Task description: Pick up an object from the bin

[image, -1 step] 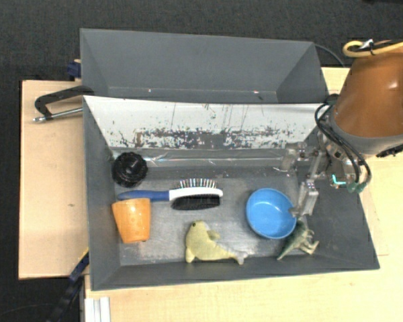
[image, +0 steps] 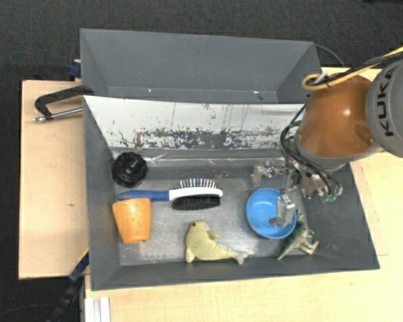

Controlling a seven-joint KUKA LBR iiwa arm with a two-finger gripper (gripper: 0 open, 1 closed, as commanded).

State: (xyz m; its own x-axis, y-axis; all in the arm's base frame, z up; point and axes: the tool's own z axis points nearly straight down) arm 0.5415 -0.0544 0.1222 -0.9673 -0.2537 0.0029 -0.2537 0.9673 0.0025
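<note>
My gripper (image: 283, 210) hangs low at the right side of the bin, reaching down into a blue bowl (image: 263, 215) at its right rim. The bowl stands upright on the bin floor. Just in front and to the right of it lies a small green toy dinosaur (image: 297, 244), close to the gripper but apart from it. A pale yellow-green plush sea animal (image: 207, 245) lies at the front, left of the bowl.
A brush with a blue handle and black bristle head (image: 187, 196) lies mid-bin. An orange cup (image: 132, 221) sits at the front left, and a black round cap (image: 129, 169) behind it. The arm's orange cover overhangs the bin's right back corner.
</note>
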